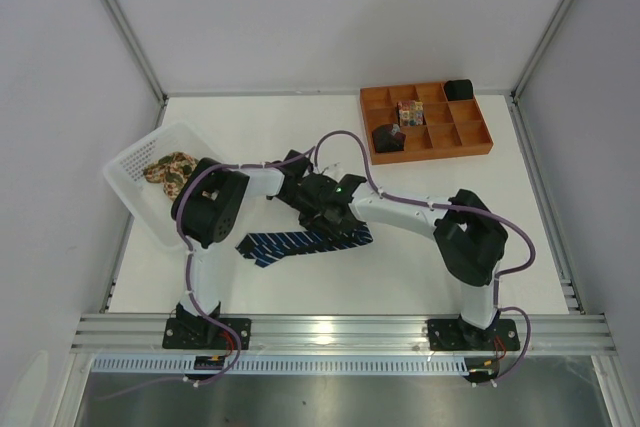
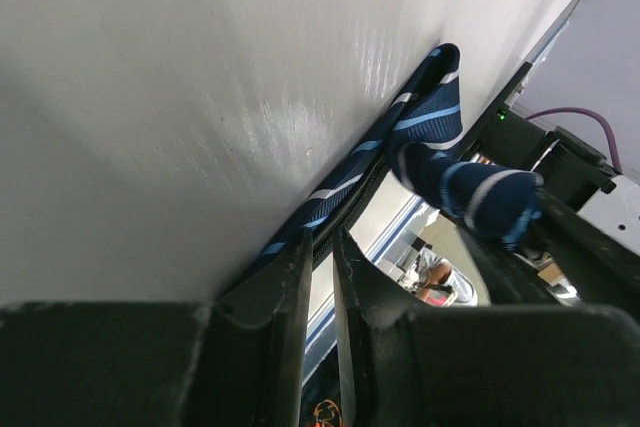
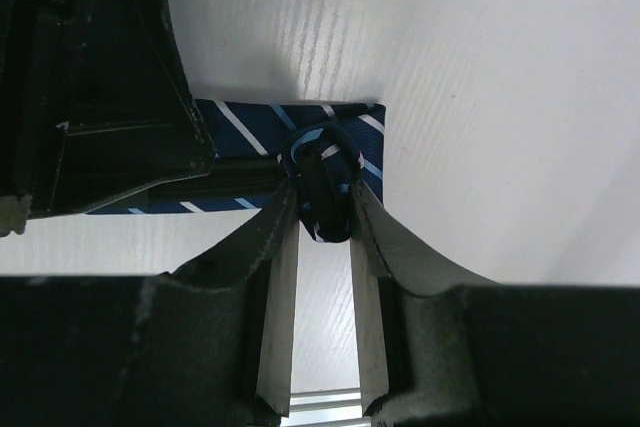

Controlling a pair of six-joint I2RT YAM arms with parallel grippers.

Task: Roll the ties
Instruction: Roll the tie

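Note:
The navy tie with pale-blue stripes lies flat on the white table, its wide end to the left. Both grippers meet at its right end. My right gripper is shut on a small rolled-up part of the tie; the flat strip runs off to the left behind it. My left gripper is nearly closed, its tips pinching the tie's edge; the roll hangs to its right. The floral tan tie lies in the white basket.
An orange compartment tray stands at the back right, with dark rolled items and a colourful one in it. The basket sits at the table's left edge, beside the left arm's elbow. Metal rails run along the near edge.

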